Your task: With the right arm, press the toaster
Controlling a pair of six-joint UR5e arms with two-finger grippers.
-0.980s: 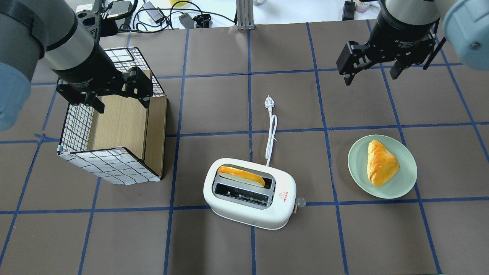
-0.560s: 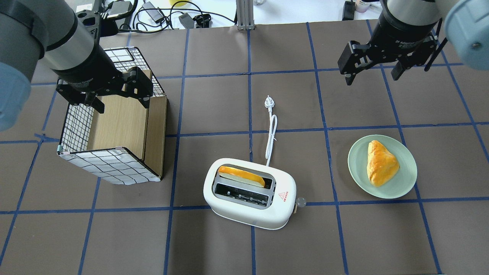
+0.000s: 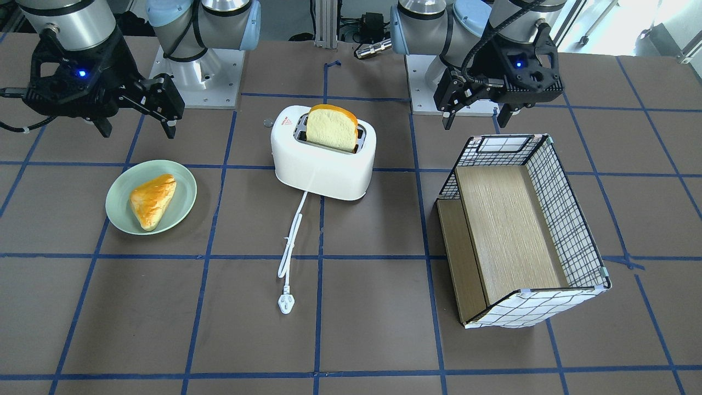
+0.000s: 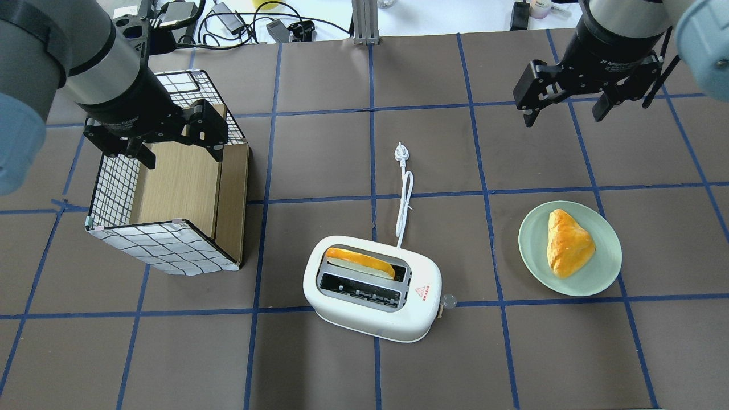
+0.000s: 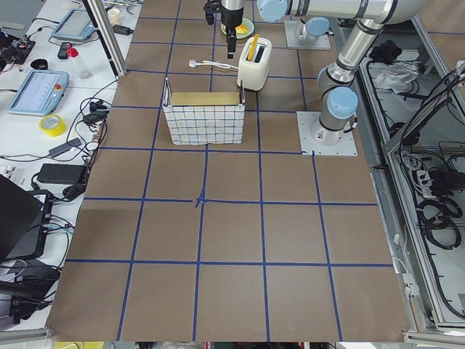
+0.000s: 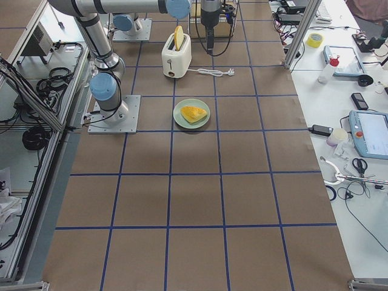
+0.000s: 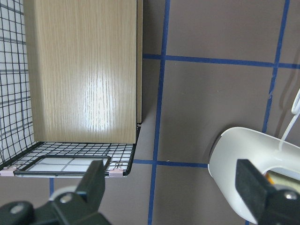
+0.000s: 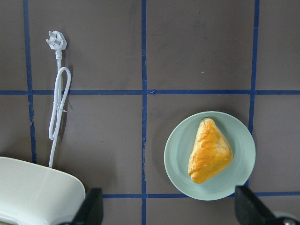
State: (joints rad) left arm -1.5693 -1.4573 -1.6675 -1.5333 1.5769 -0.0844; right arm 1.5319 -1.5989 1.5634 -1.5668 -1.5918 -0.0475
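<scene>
Nearest the robot sits the white two-slot toaster (image 4: 373, 296), with a bread slice (image 4: 359, 263) in its far slot and a grey lever knob (image 4: 448, 300) on its right end. Beyond, to the right, a pastry (image 4: 568, 243) lies on a green plate (image 4: 535, 259). Farthest, the right gripper (image 4: 564, 118) hovers with fingers spread, well apart from the toaster. The press would likely go best with the fingers closed, lined up over the knob and pushed straight down. The left gripper (image 4: 182, 158), fingers also apart, hangs over a wire basket (image 4: 165, 247).
</scene>
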